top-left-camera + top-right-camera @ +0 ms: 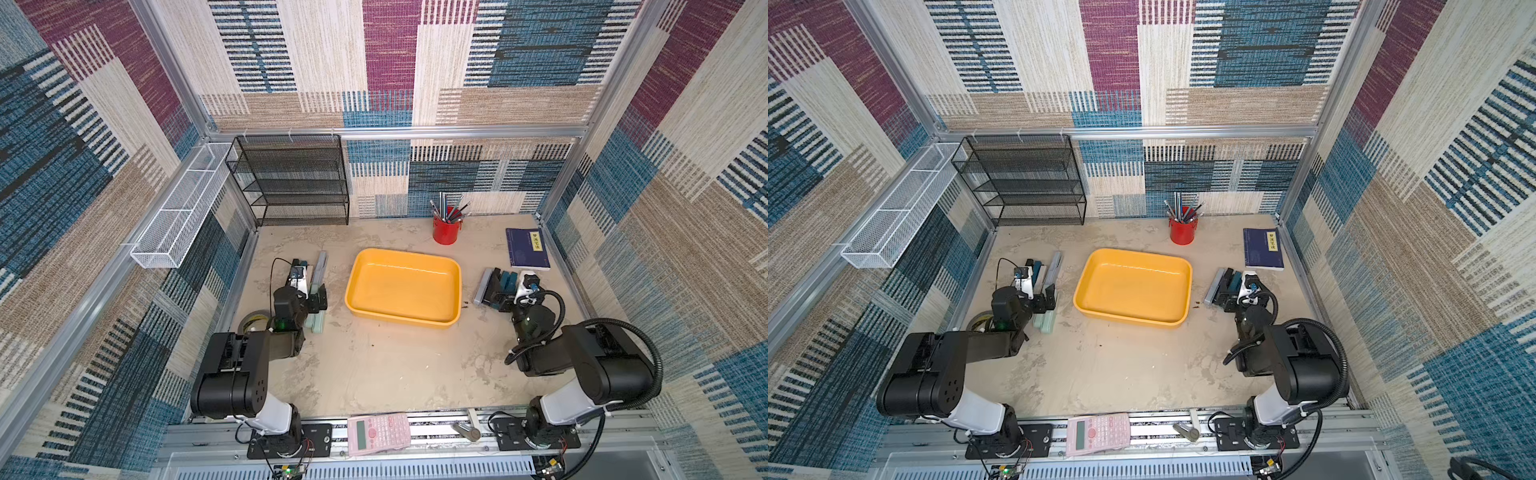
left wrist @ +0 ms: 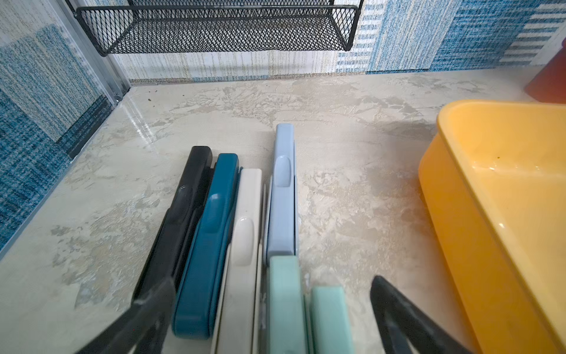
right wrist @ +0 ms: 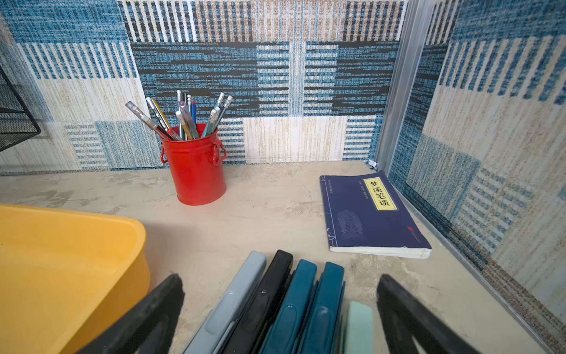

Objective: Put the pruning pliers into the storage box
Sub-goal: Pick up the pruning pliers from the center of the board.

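The yellow-orange storage box (image 1: pixel 403 286) (image 1: pixel 1133 286) sits mid-table with nothing in it. To its left lies a row of pruning pliers: black (image 2: pixel 183 208), teal (image 2: pixel 208 245), whitish (image 2: pixel 245 245), light grey (image 2: pixel 283 199) and two mint ones (image 2: pixel 284 300). My left gripper (image 2: pixel 272 283) (image 1: pixel 315 300) hangs open over their near ends, its fingers wide on either side. Right of the box lies a second row: grey (image 3: pixel 235 294), black (image 3: pixel 269 294), two teal (image 3: pixel 306 306) and a mint one (image 3: pixel 358 325). My right gripper (image 3: pixel 281 280) (image 1: pixel 503 299) stands open astride them.
A red pen pot (image 1: pixel 446 230) and a dark blue book (image 1: pixel 527 248) stand behind the right row. A black mesh rack (image 1: pixel 291 178) and a white wire basket (image 1: pixel 183 208) line the back left. A tape roll (image 1: pixel 254 322) lies by the left arm. A pink calculator (image 1: pixel 378 432) rests on the front rail.
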Controlling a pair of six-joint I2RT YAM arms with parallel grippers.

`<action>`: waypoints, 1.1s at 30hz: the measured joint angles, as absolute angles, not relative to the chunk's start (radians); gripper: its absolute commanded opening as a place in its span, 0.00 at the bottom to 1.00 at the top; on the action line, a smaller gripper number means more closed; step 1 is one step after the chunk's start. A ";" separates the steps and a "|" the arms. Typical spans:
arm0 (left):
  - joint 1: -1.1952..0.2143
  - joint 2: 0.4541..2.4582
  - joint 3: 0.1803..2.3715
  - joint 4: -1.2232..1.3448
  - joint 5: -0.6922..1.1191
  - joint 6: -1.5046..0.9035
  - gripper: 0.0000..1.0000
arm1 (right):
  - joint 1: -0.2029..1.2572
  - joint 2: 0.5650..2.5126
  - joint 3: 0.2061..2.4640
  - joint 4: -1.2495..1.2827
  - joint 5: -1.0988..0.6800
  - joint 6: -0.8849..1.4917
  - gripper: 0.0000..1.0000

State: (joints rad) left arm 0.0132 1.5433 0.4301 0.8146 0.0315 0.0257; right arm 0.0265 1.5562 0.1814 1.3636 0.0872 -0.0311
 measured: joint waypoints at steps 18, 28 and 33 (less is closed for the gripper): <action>0.018 1.543 0.430 0.813 0.032 0.025 1.00 | 0.027 1.556 0.181 1.364 0.087 -0.031 0.99; 0.031 1.545 0.431 0.797 0.043 0.025 1.00 | 0.027 1.556 0.182 1.364 0.087 -0.031 0.99; 0.033 1.546 0.435 0.796 0.055 0.024 0.70 | 0.013 1.556 0.192 1.355 0.066 -0.031 0.82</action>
State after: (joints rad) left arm 0.0326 1.5455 0.4347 0.7959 0.0551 0.0242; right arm 0.0132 1.5562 0.1925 1.3548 0.0662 -0.0307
